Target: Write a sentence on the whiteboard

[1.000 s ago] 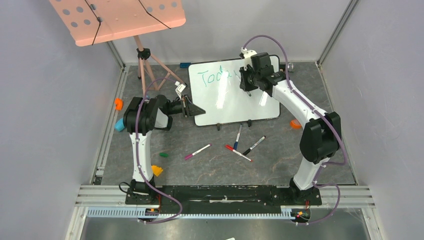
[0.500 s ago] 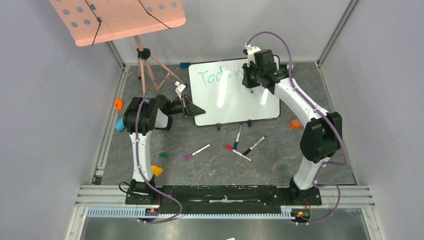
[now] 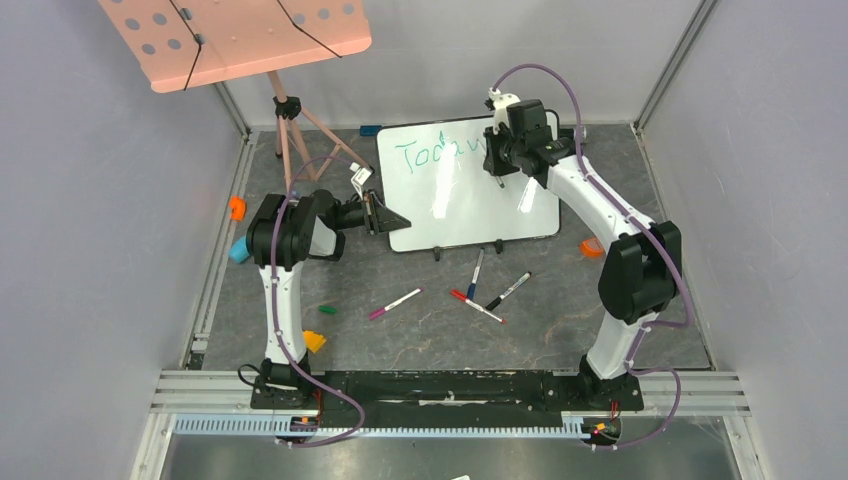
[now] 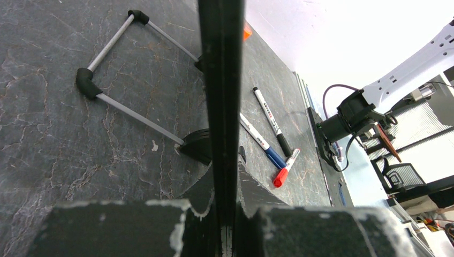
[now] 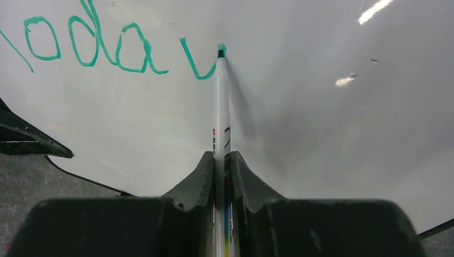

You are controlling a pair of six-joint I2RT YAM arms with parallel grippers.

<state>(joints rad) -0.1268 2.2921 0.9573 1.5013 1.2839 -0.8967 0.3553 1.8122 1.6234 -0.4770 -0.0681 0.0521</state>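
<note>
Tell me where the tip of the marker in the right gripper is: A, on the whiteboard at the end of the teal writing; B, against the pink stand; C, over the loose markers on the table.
A: in the right wrist view, the marker clamped by the right gripper has its tip on the whiteboard, at the end of the teal writing.

We see the whiteboard (image 3: 470, 210) standing at the back of the table (image 3: 560, 330). Four pens (image 3: 508, 291) lie in front of it. The music stand (image 3: 240, 35) is behind, to its left.
</note>
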